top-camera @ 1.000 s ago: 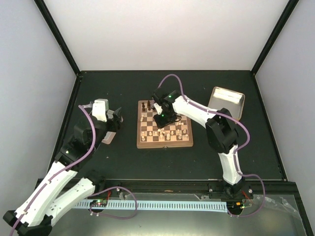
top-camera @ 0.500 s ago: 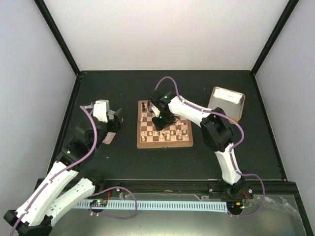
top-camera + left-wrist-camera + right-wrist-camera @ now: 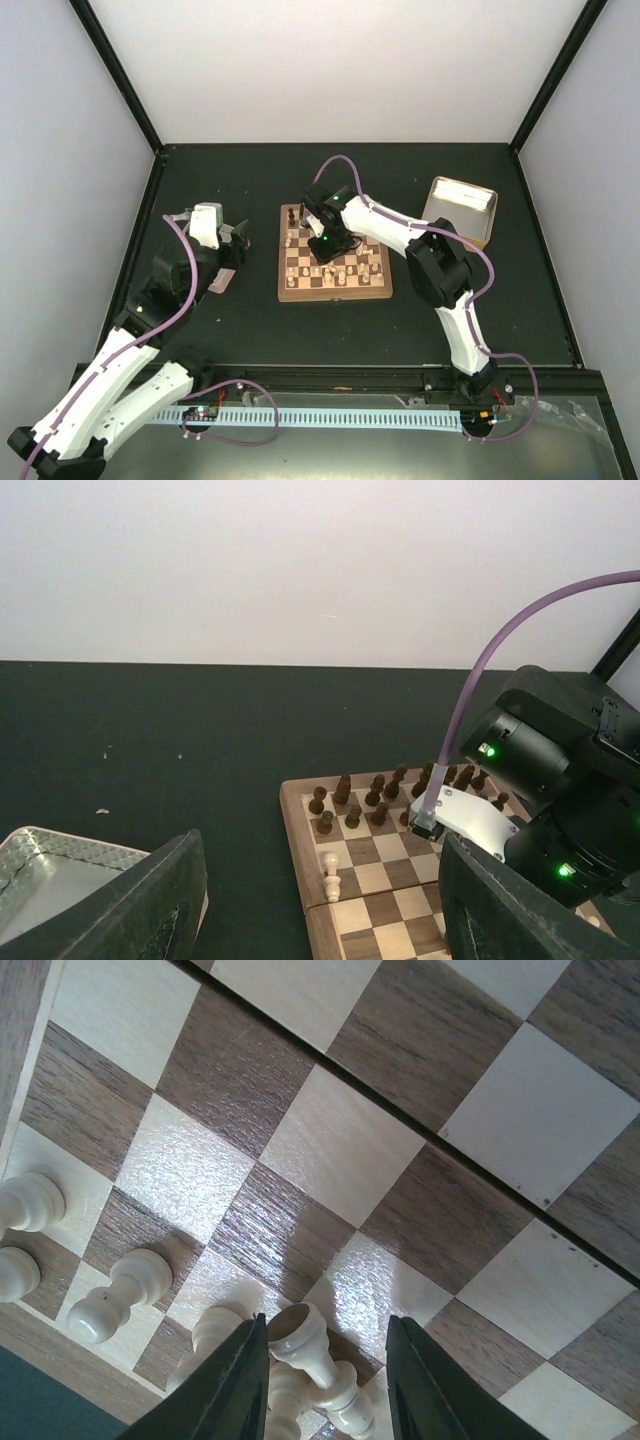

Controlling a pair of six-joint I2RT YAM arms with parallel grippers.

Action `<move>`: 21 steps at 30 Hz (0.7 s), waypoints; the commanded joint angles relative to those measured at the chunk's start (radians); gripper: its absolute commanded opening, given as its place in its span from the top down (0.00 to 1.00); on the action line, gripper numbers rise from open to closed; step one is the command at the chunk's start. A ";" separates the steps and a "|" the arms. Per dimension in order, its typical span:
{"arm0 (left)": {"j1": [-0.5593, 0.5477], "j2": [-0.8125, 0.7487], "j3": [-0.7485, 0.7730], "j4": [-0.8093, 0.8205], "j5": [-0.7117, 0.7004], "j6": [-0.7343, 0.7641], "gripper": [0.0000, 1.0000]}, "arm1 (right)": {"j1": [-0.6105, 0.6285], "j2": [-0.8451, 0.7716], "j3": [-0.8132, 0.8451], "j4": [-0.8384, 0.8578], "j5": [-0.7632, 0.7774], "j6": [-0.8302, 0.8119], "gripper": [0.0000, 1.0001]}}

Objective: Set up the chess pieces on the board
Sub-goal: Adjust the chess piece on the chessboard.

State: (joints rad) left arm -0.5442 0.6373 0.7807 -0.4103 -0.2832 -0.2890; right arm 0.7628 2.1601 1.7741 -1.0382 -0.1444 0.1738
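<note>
While the left arm hangs out over the table (image 3: 250,320), well clear of the play, the left fingers (image 3: 150,905) stand wide apart with nothing between them, and a shallow metal tray (image 3: 50,865) shows beside one of them. Across to the board (image 3: 335,293): dark pieces (image 3: 345,795) cluster toward its far edge, and the pale chess pieces (image 3: 325,270) sit loosely over the near half, several bunched rather than in rank. Now the action: the right fingers (image 3: 230,1390) are down low over that bunch, about half open, straddling one tilted pale piece (image 3: 298,1338). It touches one finger, but there is daylight on the other side, so I judge it bracketed, not yet gripped. Further right, a second metal tin (image 3: 460,205) lies on the table, well apart.

The danger here? Crowding. More pale pieces lie heaped right under the fingers, and a squeeze could pinch two at once or drag a neighbour along. The target leans, so closing fingers may roll it or pop it out sideways. A pale pawn (image 3: 115,1298) just to the left could be toppled by any sideways drift.
</note>
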 commanded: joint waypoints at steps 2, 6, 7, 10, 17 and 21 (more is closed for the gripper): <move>0.006 0.010 0.002 0.023 0.009 0.013 0.35 | 0.003 0.021 0.019 0.008 0.011 0.001 0.65; 0.007 0.013 0.003 0.023 0.010 0.013 0.34 | 0.004 0.022 0.015 0.011 0.014 -0.003 0.65; 0.006 0.013 0.003 0.022 0.010 0.013 0.35 | 0.004 0.022 0.013 0.012 0.018 -0.004 0.65; 0.006 0.015 0.003 0.023 0.012 0.013 0.35 | 0.004 0.022 0.009 0.015 0.036 -0.010 0.65; 0.006 0.019 0.003 0.021 0.012 0.012 0.35 | 0.004 0.005 -0.002 0.054 0.107 -0.026 0.65; 0.007 0.021 0.003 0.020 0.012 0.013 0.35 | 0.004 -0.002 0.005 0.069 0.171 -0.030 0.65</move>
State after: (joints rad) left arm -0.5442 0.6540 0.7807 -0.4103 -0.2829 -0.2886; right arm 0.7628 2.1620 1.7718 -1.0019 -0.0612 0.1581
